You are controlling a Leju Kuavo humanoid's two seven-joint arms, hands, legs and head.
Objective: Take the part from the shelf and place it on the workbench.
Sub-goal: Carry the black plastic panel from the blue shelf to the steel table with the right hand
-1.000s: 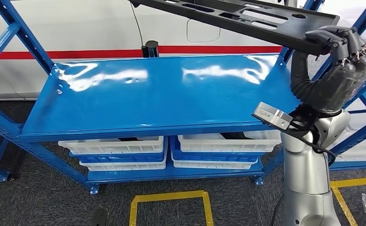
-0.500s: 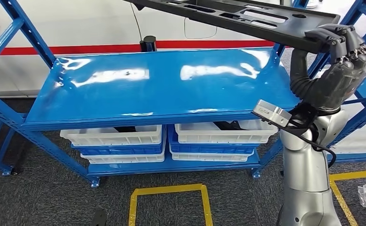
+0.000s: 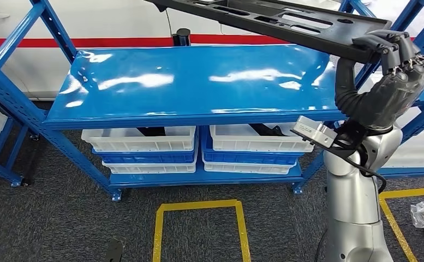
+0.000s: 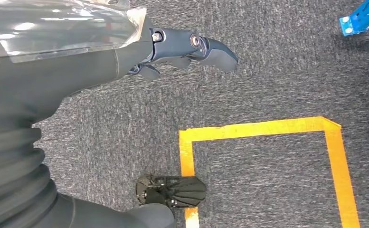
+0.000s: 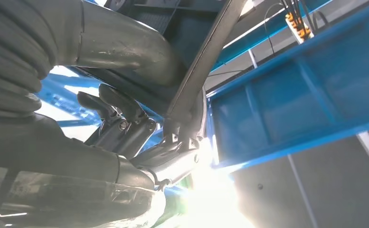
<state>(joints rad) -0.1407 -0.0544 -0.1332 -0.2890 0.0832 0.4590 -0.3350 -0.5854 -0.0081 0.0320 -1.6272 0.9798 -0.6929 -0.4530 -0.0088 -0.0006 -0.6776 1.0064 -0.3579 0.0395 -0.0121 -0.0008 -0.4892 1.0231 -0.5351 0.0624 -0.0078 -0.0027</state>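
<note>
Standing in front — shelf rack: the blue shelf rack [image 3: 187,87] takes up most of the head view; its top board is bare and glossy, which fits the part being already off it.
Floor: grey carpet [image 3: 62,218] with a yellow tape outline [image 3: 198,207] marked on it, probably a standing mark before the rack.
Part: the long black panel [image 3: 275,22] with cut-out slots hangs in the air above the top board, touching nothing but the hand. It is held by one end, so its length reaches out over the rack and tilts slightly.
Bins: white bins [image 3: 144,139] sit side by side on the lower board, stacked over blue ones; dark pieces lie in both white bins, too hidden to identify.
Right hand: the right hand [image 3: 398,52] is raised at the rack's right side, fingers wrapped over the panel's near edge with the thumb under it. A high grip keeps the panel clear of the board for carrying to the workbench.
Left hand: the left hand [image 4: 182,52] hangs over the carpet, fingers loosely bent and apart, holding nothing.
Right wrist view adds: the panel's thin edge [image 5: 206,57] seen from beneath, pinched between the thumb [image 5: 120,47] and darker fingers [image 5: 118,116] — a contact the head view hides.
Left wrist view adds: two corners of the tape outline and a blue rack foot [image 4: 363,21].
</note>
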